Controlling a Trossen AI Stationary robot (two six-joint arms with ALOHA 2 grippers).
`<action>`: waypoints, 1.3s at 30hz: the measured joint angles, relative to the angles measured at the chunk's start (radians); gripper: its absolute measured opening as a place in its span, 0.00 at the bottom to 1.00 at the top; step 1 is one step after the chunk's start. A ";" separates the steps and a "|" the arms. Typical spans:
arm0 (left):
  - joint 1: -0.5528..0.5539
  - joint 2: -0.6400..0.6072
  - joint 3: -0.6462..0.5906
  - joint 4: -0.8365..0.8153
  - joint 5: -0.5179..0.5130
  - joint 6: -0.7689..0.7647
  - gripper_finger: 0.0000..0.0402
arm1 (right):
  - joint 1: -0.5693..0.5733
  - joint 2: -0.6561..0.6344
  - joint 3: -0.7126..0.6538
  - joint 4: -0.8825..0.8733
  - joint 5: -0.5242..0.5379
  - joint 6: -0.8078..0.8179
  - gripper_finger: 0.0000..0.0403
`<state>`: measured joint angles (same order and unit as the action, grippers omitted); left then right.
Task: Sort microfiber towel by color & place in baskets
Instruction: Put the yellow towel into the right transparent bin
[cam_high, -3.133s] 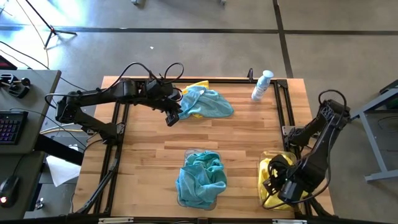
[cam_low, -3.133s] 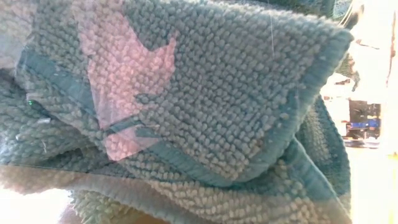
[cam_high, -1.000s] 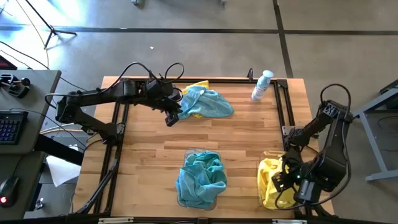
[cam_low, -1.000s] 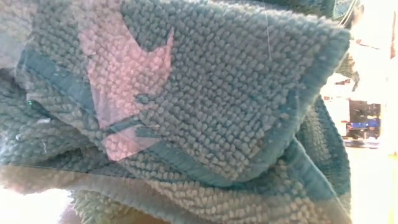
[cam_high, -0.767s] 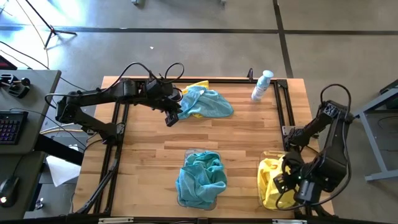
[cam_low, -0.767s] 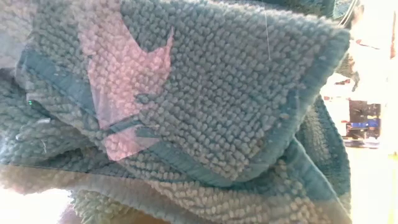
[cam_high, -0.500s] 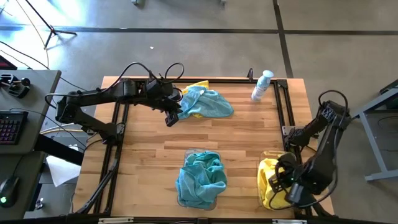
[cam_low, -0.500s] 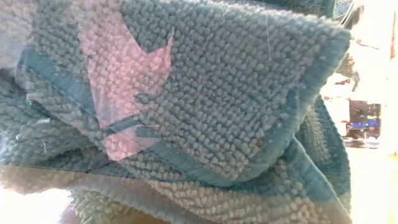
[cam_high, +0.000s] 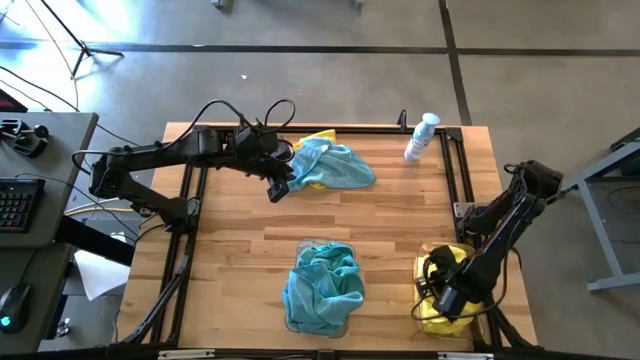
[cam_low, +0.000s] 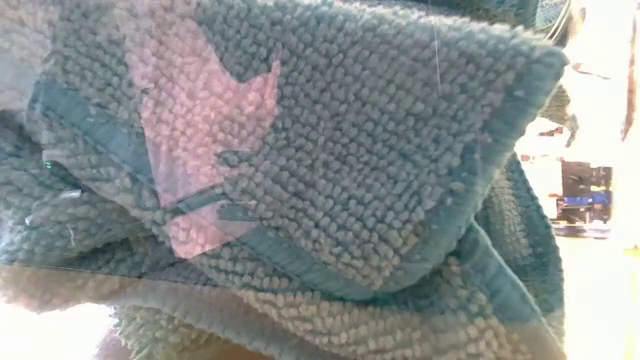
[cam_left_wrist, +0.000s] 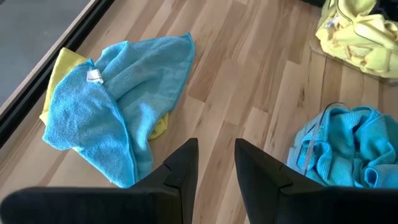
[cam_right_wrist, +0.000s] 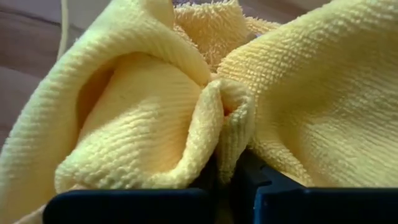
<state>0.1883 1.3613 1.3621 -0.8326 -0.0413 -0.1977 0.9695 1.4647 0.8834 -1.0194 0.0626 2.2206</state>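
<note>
- The right pincer (cam_high: 440, 297) is lowered into the basket of yellow towels (cam_high: 432, 290) at the surface's (cam_high: 240, 250) near right corner; its fingers are pinched together on a fold of yellow towel (cam_right_wrist: 211, 118).
- The left pincer (cam_high: 278, 189) is held just beside the loose teal towel (cam_high: 335, 166), its fingers a narrow gap apart with nothing between them.
- A loose yellow towel (cam_left_wrist: 59, 71) lies partly under that teal towel.
- The basket of teal towels (cam_high: 322, 285) stands left of the yellow one.
</note>
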 joint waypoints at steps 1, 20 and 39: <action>0.000 0.000 0.000 0.000 0.000 -0.002 0.23 | -0.001 0.000 -0.010 0.014 0.000 -0.003 0.05; 0.000 0.000 0.000 0.000 0.000 -0.010 0.23 | 0.000 -0.013 0.348 -0.349 0.000 -0.075 0.43; 0.000 0.000 0.000 0.000 0.001 -0.037 0.23 | 0.042 0.029 0.308 -0.194 -0.011 -0.037 0.25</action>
<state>0.1883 1.3613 1.3621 -0.8322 -0.0406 -0.2345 1.0119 1.4937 1.1912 -1.2139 0.0517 2.1835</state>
